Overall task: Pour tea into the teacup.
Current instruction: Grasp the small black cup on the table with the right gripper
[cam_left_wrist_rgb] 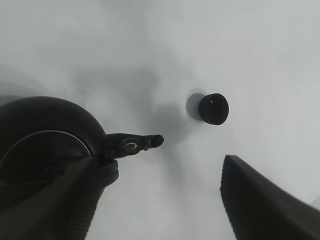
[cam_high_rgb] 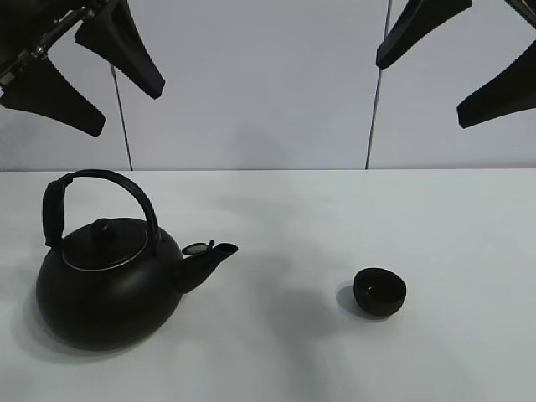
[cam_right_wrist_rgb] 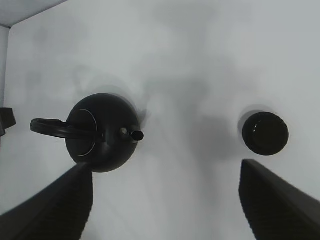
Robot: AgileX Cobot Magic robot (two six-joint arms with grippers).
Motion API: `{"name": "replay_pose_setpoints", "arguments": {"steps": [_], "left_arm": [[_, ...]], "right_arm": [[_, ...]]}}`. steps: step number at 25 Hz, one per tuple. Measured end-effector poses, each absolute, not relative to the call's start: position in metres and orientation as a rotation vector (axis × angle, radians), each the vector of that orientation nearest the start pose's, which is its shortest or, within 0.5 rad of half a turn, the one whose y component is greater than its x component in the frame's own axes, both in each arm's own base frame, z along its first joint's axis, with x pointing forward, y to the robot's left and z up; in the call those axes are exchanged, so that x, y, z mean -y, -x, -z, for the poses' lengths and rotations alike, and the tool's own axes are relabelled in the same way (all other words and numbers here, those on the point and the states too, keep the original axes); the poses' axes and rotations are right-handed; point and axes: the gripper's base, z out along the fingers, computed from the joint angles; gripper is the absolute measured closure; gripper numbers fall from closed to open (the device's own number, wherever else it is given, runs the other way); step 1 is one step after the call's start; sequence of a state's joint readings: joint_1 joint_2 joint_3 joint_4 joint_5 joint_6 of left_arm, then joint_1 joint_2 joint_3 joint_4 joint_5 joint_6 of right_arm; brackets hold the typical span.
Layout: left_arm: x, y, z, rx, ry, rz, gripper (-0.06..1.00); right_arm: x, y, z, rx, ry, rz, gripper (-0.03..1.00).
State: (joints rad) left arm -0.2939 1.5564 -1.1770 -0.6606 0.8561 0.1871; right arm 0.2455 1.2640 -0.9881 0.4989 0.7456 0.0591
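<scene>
A big black kettle [cam_high_rgb: 107,289] with an arched handle stands on the left of the white table [cam_high_rgb: 276,218], its spout [cam_high_rgb: 209,254] pointing right. The teacup [cam_high_rgb: 379,292], a small matte-black bowl, sits upright to its right, well apart from the spout. My left gripper [cam_high_rgb: 126,107] hangs open high above the kettle, holding nothing. My right gripper [cam_high_rgb: 425,89] hangs open high above the teacup's side, also holding nothing. The left wrist view shows the kettle [cam_left_wrist_rgb: 45,130], the teacup [cam_left_wrist_rgb: 213,108] and the open gripper [cam_left_wrist_rgb: 161,165]. The right wrist view shows the kettle [cam_right_wrist_rgb: 102,132], the teacup [cam_right_wrist_rgb: 265,133] and the open gripper [cam_right_wrist_rgb: 166,167].
A pale panelled wall [cam_high_rgb: 251,84] with two vertical seams rises behind the table's far edge. Only the kettle and the teacup stand on the table.
</scene>
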Motion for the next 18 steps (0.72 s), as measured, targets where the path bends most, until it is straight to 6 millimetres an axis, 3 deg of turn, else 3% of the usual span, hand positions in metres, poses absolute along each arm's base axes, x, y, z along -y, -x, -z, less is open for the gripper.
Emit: {"name": "replay_pose_setpoints", "arguments": {"steps": [5, 10, 18], "left_arm": [[0.134, -0.296, -0.286, -2.639, -0.193, 0.83, 0.44], [0.134, -0.296, -0.286, -2.639, -0.193, 0.83, 0.44], [0.134, -0.296, -0.286, -2.639, -0.193, 0.83, 0.44]], "right_arm": [[-0.091, -0.242, -0.312, -2.507, -0.072, -0.695, 0.41], [-0.092, -0.239, -0.312, -2.536, 0.052, -0.67, 0.41], [-0.09, -0.236, -0.326, -2.559, 0.228, -0.594, 0.41]]}}
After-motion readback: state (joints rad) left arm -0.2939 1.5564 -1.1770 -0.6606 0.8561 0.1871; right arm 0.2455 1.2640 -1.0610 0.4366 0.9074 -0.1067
